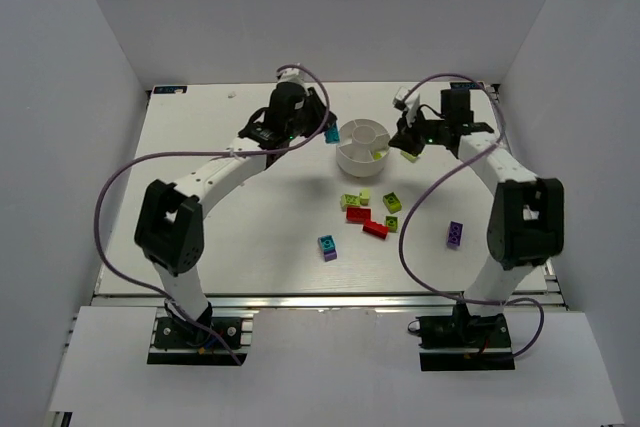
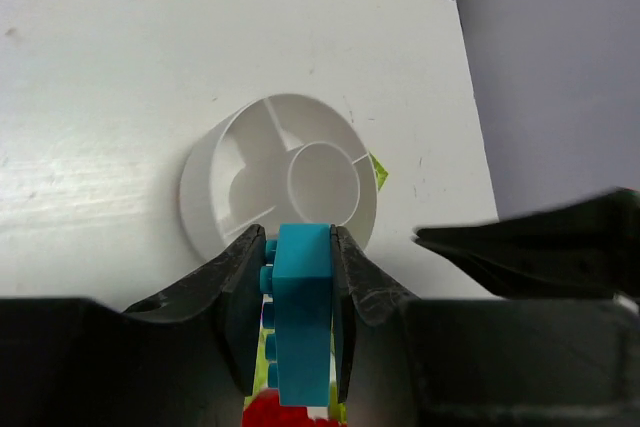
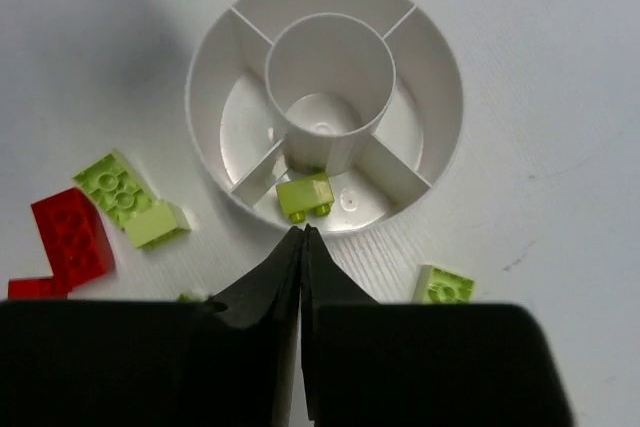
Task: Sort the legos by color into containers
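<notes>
The white divided dish [image 1: 349, 159] stands at the back middle of the table. My left gripper [image 1: 326, 128] is shut on a cyan brick [image 1: 332, 132] just left of the dish; in the left wrist view the brick [image 2: 305, 307] sits between the fingers, in front of the dish [image 2: 200, 207]. My right gripper [image 1: 408, 137] is shut and empty, just right of the dish; its tips [image 3: 302, 233] sit at the rim [image 3: 440, 77]. One lime brick [image 3: 305, 193] lies in the near compartment. The other compartments look empty.
Loose bricks lie in front of the dish: lime ones [image 1: 350, 201] [image 1: 394, 203], red ones [image 1: 358, 214] [image 1: 376, 229], a cyan-and-purple one [image 1: 327, 246] and a purple one [image 1: 455, 235]. Another lime brick [image 3: 443, 285] lies by the right gripper. White walls enclose the table.
</notes>
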